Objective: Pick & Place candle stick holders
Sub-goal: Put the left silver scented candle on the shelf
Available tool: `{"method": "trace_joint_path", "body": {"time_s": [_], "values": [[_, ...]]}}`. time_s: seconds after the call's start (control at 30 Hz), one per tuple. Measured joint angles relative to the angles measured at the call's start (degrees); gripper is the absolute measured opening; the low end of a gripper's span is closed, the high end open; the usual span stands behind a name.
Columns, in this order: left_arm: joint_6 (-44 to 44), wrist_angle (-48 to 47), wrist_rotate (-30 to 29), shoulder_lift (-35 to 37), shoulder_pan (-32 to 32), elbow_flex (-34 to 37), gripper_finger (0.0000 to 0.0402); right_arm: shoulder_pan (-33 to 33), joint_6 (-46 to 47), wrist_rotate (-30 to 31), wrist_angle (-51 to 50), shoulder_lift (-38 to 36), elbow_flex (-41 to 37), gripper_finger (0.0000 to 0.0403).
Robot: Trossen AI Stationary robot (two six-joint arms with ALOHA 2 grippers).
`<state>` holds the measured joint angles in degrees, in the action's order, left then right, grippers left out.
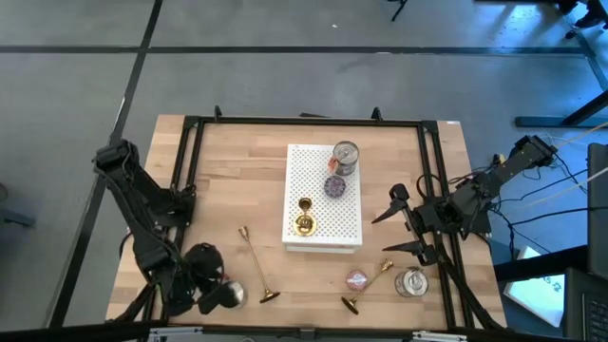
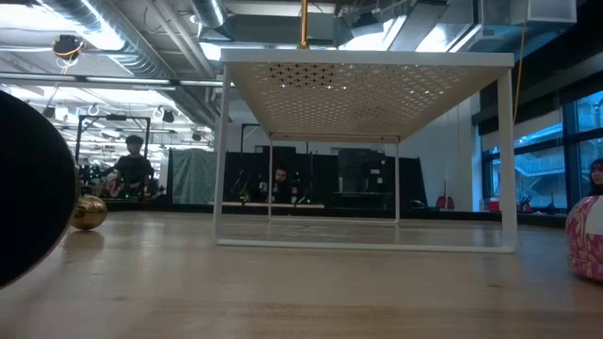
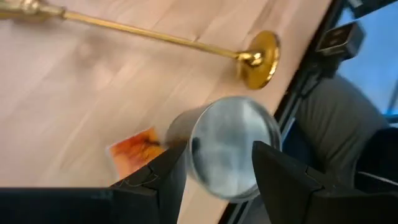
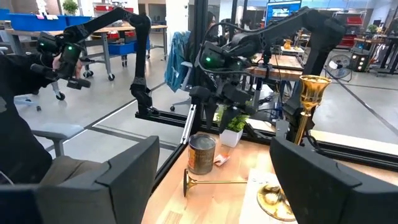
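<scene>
Above tin (image 3: 233, 146), left pincer (image 3: 214, 168) — table-edge

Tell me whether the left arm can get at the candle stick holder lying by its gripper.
Probably yes. The left gripper is part open above a silver tin, and the candle stick holder lies on bare table just beside it, nothing between.

- Three gold candle stick holders: one upright (image 1: 305, 217) on the white perforated stand (image 1: 323, 237), one lying on the table (image 1: 256, 265) near the left gripper, one lying (image 1: 367, 287) near the right gripper.
- Three round silver tins: one (image 1: 345, 157) on the stand, one (image 1: 411, 282) by the right gripper, one (image 1: 231, 294) at the left gripper.
- Two small discs: purple (image 1: 334, 186), pink (image 1: 356, 279).
- Two grippers: left (image 1: 202, 285), right (image 1: 400, 225).
</scene>
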<state>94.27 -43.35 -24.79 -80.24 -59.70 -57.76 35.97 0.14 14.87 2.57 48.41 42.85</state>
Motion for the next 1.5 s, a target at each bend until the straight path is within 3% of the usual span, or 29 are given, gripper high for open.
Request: {"method": "trace_joint_path", "body": {"time_s": [0.13,0.33,0.53,0.77,1.0,1.5], "values": [[-0.2,-6.4,3.5,-3.2,0.1,-5.4,0.0175,0.0,0.1,0.1,0.0,0.0,0.0,0.0309],[-5.7,-18.4,6.8,-13.5,0.1,-18.6,0.0173,0.0,0.1,0.1,-0.1,0.0,0.0,0.0309],[-7.9,-21.3,6.9,-20.9,0.3,-26.1,0.0203,0.0,0.1,0.1,-0.1,0.0,0.0,0.0309],[-2.1,-22.9,9.9,-21.8,2.6,-26.4,0.0292,0.0,0.1,0.1,-0.1,0.0,0.0,0.0309],[-3.4,-22.5,10.8,-21.8,4.4,-26.4,0.0362,0.0,0.1,0.1,-0.1,0.0,0.0,0.0309],[-5.5,-18.3,14.6,-21.9,6.3,-24.6,0.0373,0.0,0.1,0.0,-0.1,0.0,0.0,0.0309]]}}
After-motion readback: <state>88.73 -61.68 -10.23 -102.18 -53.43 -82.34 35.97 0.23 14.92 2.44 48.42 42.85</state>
